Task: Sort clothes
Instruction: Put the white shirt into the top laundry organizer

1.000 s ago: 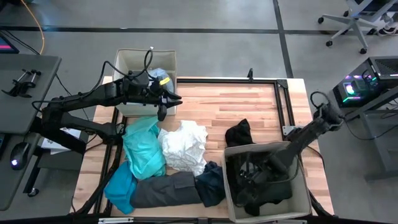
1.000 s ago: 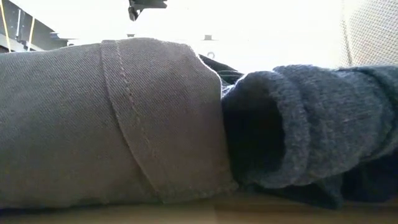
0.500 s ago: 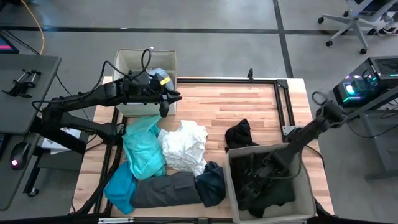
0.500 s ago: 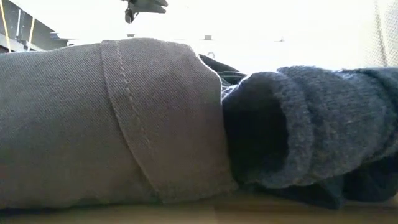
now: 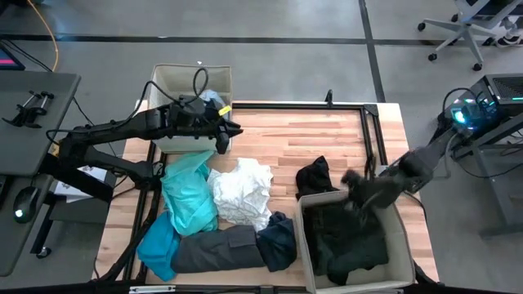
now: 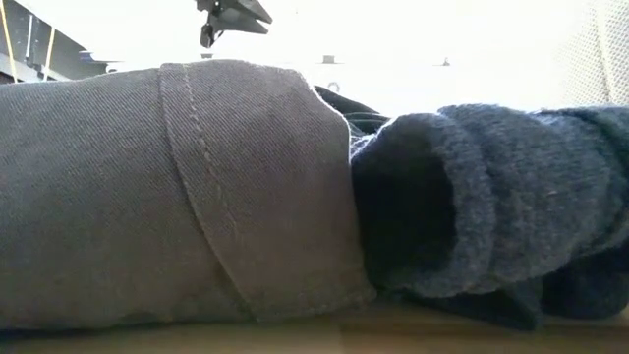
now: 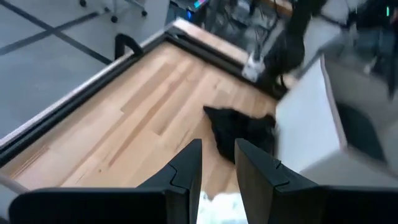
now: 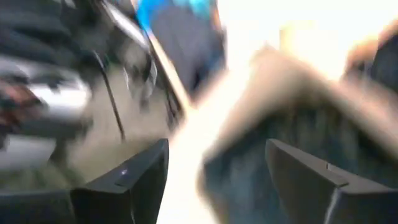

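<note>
A loose pile of clothes lies on the wooden table: a turquoise garment (image 5: pixel 188 196), a white one (image 5: pixel 241 192), dark grey trousers (image 5: pixel 216 249), a navy knit (image 5: pixel 278 241) and a black garment (image 5: pixel 315 175). The low view shows the trousers (image 6: pixel 177 197) and the navy knit (image 6: pixel 472 197) close up. My left gripper (image 5: pixel 221 140) hangs above the table beside the far-left bin, slightly open and empty (image 7: pixel 217 146). My right gripper (image 5: pixel 353 181) is above the far rim of the near-right bin, open and empty (image 8: pixel 217 146).
A beige bin (image 5: pixel 188 82) at the far left holds pale clothes (image 5: pixel 211 98). A beige bin (image 5: pixel 400 245) at the near right holds dark clothes (image 5: pixel 347 241). Bare wood (image 5: pixel 286 135) lies at the table's far middle. A black frame (image 5: pixel 372 131) runs along the right side.
My right gripper has risen out of the near-right bin and gone toward the table's far edge; the dark clothes stay in the bin. My left gripper has shifted slightly toward the table's right above the far-left corner.
</note>
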